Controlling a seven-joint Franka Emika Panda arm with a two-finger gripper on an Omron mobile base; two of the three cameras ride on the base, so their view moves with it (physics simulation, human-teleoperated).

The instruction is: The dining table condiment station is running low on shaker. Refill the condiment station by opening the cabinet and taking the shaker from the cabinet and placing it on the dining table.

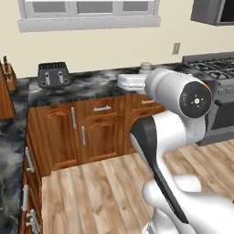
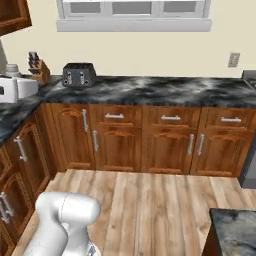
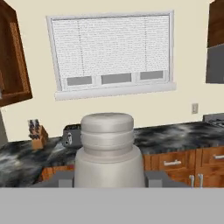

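Inspection, taken left to right with the toaster (image 3: pixel 71 135) as landmark. In the hand view: a wall cabinet (image 3: pixel 13 61) hangs high to the toaster's left; a knife block (image 3: pixel 36 134) stands just left of it on the stone-topped counter (image 3: pixel 175 133); the shaker (image 3: pixel 107 151) sits close before the camera, in front of and slightly right of the toaster, upright, with a window (image 3: pixel 111 54) behind it; the pincer (image 3: pixel 108 179) has a dark finger tip at each flank of the shaker's base, so it appears to be pinching the shaker, held clear of any surface.

Step in hand, by judgement: the shaker is out of the cabinet and under carriage; delivery to the dining table is not yet done. The next move calls for turning toward the dining table, keeping the shaker upright, then lowering it onto the stone top before release; a tilt in transit could loosen the grip.

Differences between views: the hand view alone shows the grip itself; the left base view gives the toaster (image 1: pixel 53 74) well left of the arm (image 1: pixel 178 119), and a stove (image 1: pixel 215 68) far right of it; the right base view shows a dark stone corner (image 2: pixel 235 232) low and far right of the toaster (image 2: pixel 79 75), possibly the dining table; I cannot tell for certain.
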